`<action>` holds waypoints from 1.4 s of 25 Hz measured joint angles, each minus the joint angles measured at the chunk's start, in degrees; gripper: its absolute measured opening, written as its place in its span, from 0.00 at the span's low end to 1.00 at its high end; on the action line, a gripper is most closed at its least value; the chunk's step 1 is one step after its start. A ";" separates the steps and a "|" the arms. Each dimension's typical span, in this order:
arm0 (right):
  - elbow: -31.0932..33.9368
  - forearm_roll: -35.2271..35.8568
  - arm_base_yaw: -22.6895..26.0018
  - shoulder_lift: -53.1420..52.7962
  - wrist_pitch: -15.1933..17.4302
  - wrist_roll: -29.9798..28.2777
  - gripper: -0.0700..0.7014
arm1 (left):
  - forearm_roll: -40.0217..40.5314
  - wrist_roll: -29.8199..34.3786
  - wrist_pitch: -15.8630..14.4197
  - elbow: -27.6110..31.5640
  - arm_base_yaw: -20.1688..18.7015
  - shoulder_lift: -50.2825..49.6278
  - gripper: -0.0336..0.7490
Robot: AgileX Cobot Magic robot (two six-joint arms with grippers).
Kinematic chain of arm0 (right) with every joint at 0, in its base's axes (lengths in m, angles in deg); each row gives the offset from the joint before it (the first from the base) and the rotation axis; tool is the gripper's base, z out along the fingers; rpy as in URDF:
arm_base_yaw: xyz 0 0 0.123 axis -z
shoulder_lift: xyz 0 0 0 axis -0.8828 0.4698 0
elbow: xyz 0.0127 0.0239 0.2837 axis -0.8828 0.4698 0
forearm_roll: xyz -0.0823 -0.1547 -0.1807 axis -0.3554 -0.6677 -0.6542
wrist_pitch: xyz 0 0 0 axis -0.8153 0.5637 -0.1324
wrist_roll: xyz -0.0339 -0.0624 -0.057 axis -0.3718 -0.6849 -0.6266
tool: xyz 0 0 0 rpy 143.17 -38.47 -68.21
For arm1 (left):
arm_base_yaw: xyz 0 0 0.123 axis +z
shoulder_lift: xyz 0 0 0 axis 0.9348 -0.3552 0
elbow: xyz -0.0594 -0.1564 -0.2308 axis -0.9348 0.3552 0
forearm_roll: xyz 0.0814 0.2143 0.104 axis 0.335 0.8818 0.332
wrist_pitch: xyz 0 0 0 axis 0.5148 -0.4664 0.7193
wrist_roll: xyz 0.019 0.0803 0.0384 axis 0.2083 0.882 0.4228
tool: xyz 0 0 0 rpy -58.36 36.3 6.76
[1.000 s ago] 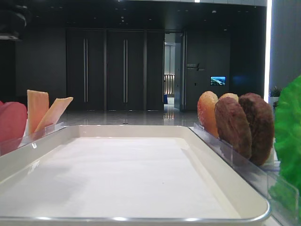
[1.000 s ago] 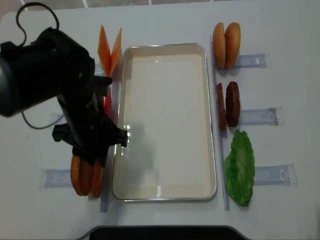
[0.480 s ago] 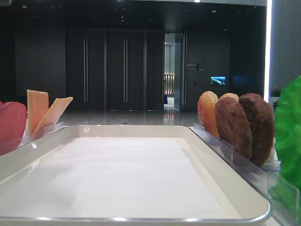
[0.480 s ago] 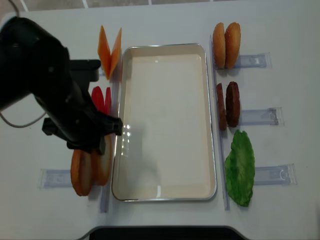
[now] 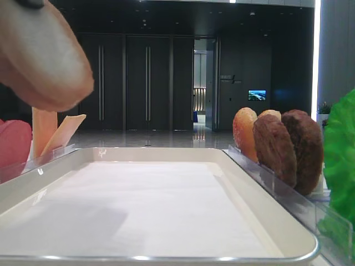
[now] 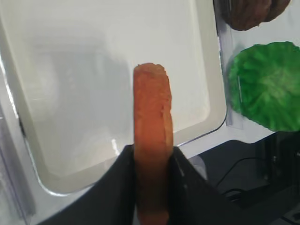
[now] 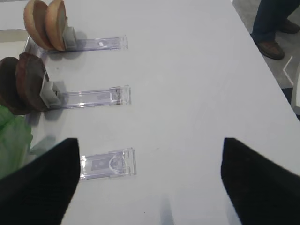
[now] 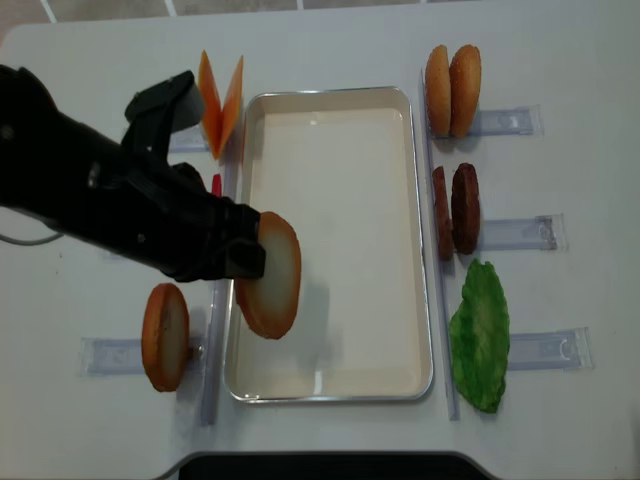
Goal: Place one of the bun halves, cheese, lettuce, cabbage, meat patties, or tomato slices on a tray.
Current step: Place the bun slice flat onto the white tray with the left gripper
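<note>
left gripper (image 8: 250, 262) clamped on a bun half (image 8: 270, 275), fingers (image 6: 123, 178) pressed against both flat sides, seen edge-on in the left wrist view. held bun half up in the air over the left rim of the tray (image 8: 330, 390), pale face toward the overhead camera, tilted. in the low front view same bun half (image 5: 39, 55) filled the top left corner, above the tray liner. nothing lying on the tray liner. another bun half (image 8: 165, 337) stood in its clear holder (image 8: 110, 355) left of the tray, near corner. cheese (image 8: 220, 100) slices leaned in a v by the far left corner of the tray. tomato slices (image 5: 14, 145) showed at the left edge of the front view, mostly hidden behind the arm from overhead. right of the tray: two more buns (image 8: 452, 90) at the far end, meat patties (image 8: 457, 210) in the middle, lettuce (image 8: 480, 335) nearest. all upright in holders on the white tabletop (image 8: 560, 60). right gripper (image 7: 150, 187) over bare tabletop well right of the holders, fingers (image 7: 40, 183) spread wide, gripping nothing.
</note>
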 joint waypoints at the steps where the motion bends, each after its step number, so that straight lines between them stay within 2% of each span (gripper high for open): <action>1: 0.00 0.00 0.00 0.00 0.00 0.00 0.84 | -3.15 4.02 1.98 1.71 0.68 -0.06 0.22; 3: 0.00 0.00 0.00 0.00 0.00 0.00 0.84 | -9.93 11.91 5.65 4.80 2.34 -0.16 0.22; 6: 0.00 0.00 0.00 0.00 0.00 0.00 0.84 | -21.95 25.98 9.26 8.88 4.77 -0.85 0.22; 9: 0.00 0.00 0.00 0.00 0.00 0.00 0.84 | -32.02 37.31 10.52 11.05 5.75 -3.13 0.22; 15: 0.00 0.00 0.00 0.00 0.00 0.00 0.84 | -44.88 52.17 9.98 11.37 5.87 -10.32 0.22; 18: 0.00 0.00 0.00 0.00 0.00 0.00 0.84 | -47.32 54.83 9.31 11.37 5.87 -13.95 0.22; 27: 0.00 0.00 0.00 0.00 0.00 0.00 0.84 | -48.58 56.82 9.61 11.37 5.87 -21.27 0.22; 35: 0.00 0.00 0.00 0.00 0.00 0.00 0.84 | -54.55 66.54 10.21 11.37 5.92 -23.94 0.22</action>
